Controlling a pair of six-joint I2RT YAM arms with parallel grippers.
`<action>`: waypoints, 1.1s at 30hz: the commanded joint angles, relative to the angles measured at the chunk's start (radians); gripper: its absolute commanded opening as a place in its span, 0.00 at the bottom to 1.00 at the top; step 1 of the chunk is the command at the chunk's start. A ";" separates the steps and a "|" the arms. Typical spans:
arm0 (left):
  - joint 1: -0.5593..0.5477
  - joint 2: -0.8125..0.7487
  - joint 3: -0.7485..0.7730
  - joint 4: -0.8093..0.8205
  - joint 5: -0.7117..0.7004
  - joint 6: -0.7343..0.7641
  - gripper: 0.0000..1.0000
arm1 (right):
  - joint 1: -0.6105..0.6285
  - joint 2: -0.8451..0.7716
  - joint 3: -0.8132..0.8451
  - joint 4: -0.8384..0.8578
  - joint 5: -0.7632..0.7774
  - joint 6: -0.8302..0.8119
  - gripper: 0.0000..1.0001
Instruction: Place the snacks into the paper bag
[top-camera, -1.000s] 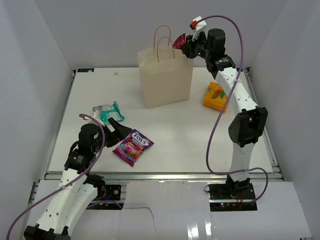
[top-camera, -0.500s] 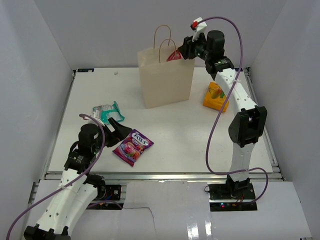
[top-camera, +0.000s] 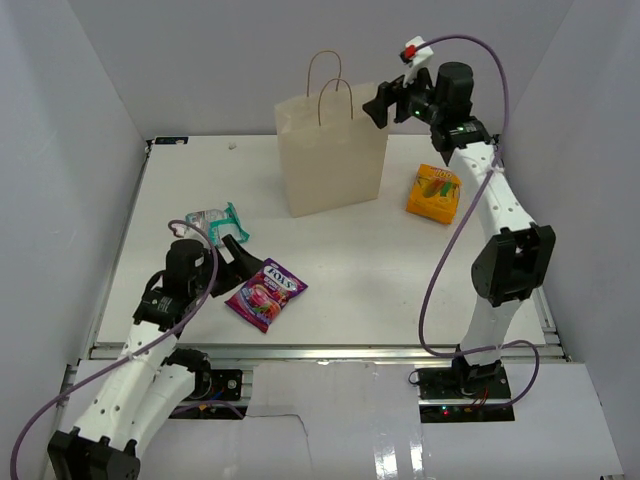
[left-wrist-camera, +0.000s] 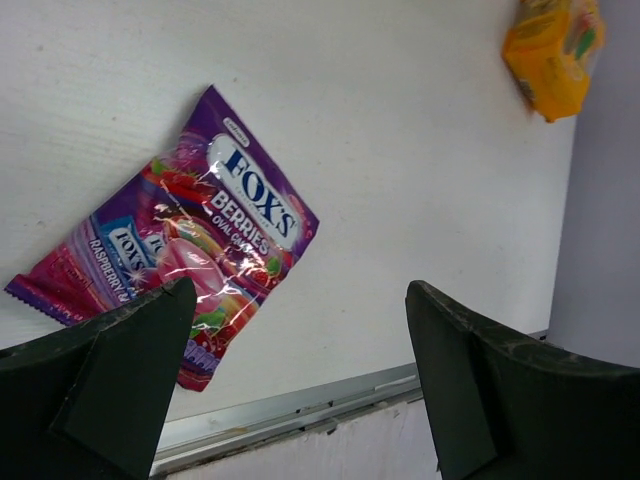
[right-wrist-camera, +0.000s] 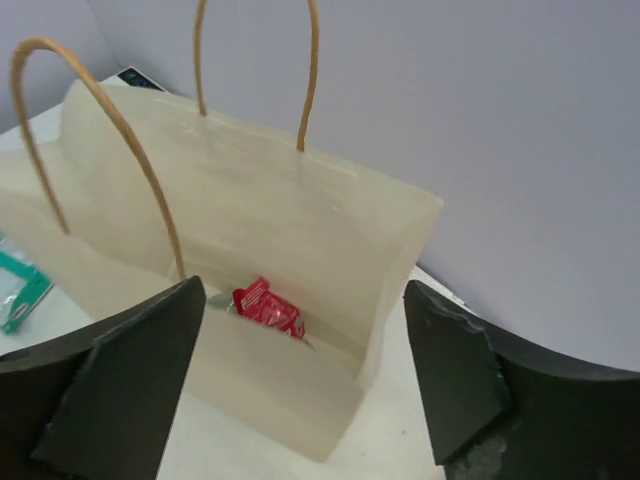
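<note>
Overhead, paper bag (top-camera: 333, 160): stands upright at the far middle of the table (top-camera: 350, 260), mouth open, two looped handles (top-camera: 330, 80) standing up.
Overhead, right gripper (top-camera: 378, 103): held high at the bag's upper right corner, above the rim and touching nothing.
Overhead, orange box (top-camera: 434, 192): lies on the table to the right of the bag, apart from it.
Overhead, teal-and-white pouch (top-camera: 215, 222): lies at the left, well apart from the bag.
Overhead, purple candy bag (top-camera: 266, 293): lies flat near the front edge, to the right of the pouch and nearer.
Overhead, left gripper (top-camera: 237, 255): held above the table, between the pouch and the candy bag, just beside the candy bag.

Left wrist, left gripper (left-wrist-camera: 300, 300): fingers (left-wrist-camera: 110, 390) spread wide, nothing between them.
Left wrist, purple candy bag (left-wrist-camera: 190, 260): flat on the table, printed side up, lying beyond the left finger.
Left wrist, orange box (left-wrist-camera: 555, 55): far off at the top right corner.

Right wrist, right gripper (right-wrist-camera: 305, 290): fingers (right-wrist-camera: 470, 380) spread wide and empty, looking down into the bag's mouth.
Right wrist, paper bag (right-wrist-camera: 250, 210): open, handles (right-wrist-camera: 100, 130) arching up.
Right wrist, red sachet (right-wrist-camera: 268, 307): lies inside the bag, down at the bottom.
Right wrist, teal-and-white pouch (right-wrist-camera: 20, 290): only an edge shows, outside the bag at the left.
</note>
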 joint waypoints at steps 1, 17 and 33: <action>0.003 0.088 0.039 -0.102 -0.043 0.039 0.98 | -0.101 -0.175 -0.042 -0.007 -0.193 -0.057 0.90; -0.192 0.633 0.306 -0.123 -0.250 0.134 0.97 | -0.190 -0.738 -0.965 -0.572 -0.474 -0.648 0.96; -0.222 0.987 0.501 -0.189 -0.318 0.287 0.80 | -0.188 -0.759 -1.139 -0.605 -0.543 -0.648 0.98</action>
